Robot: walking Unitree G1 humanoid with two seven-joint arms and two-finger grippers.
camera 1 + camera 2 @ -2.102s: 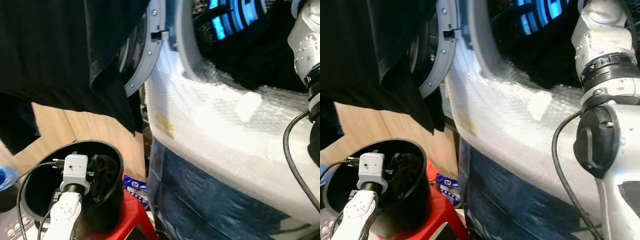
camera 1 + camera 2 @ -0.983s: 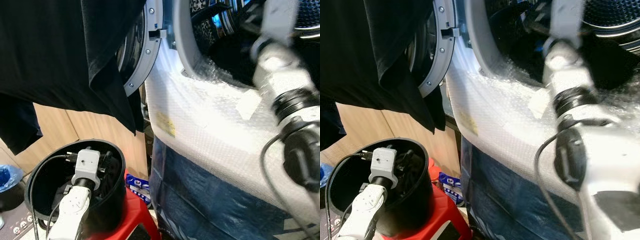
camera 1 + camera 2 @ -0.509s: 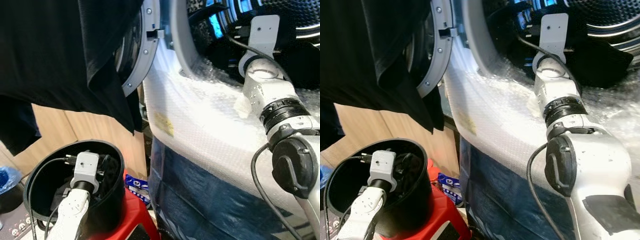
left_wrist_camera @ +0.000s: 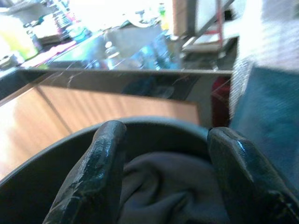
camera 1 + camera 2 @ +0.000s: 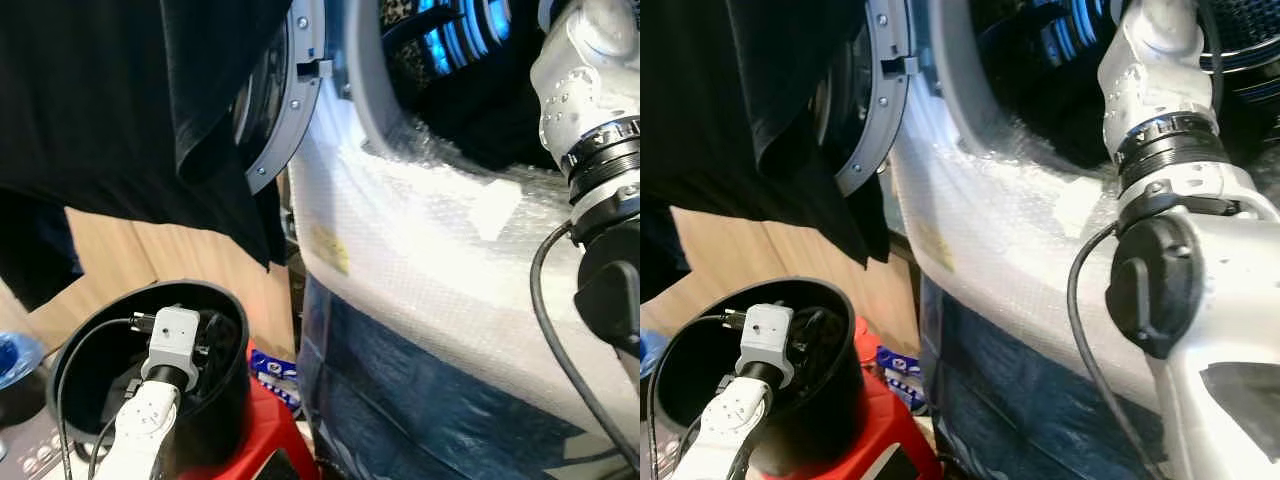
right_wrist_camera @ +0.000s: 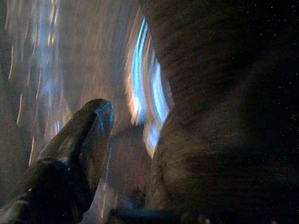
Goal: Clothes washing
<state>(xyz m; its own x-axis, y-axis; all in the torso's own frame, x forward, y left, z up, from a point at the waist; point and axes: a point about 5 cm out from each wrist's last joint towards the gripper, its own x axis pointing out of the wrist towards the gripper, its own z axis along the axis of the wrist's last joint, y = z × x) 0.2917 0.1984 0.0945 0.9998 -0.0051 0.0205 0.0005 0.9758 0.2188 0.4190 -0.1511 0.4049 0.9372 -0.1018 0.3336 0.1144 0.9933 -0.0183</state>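
Observation:
A black bucket stands at lower left on a red stool. My left arm reaches down into it. In the left wrist view my left gripper is open, its two fingers spread just above a dark grey cloth lying in the bucket. The washing machine's drum opening is at upper right, with dark clothes inside. My right arm reaches into the drum. The right wrist view is blurred: one black finger shows beside a dark cloth, and the other finger is hidden.
The machine's round door stands open at the top centre, with a large black garment hanging over it. Bubble wrap covers the machine's front. A blue packet lies beside the stool. Wooden cabinet fronts are behind the bucket.
My right arm, whose wrist was at the drum's mouth half a second ago, has pushed further up into the drum. The left arm stays in the bucket, hardly moved.

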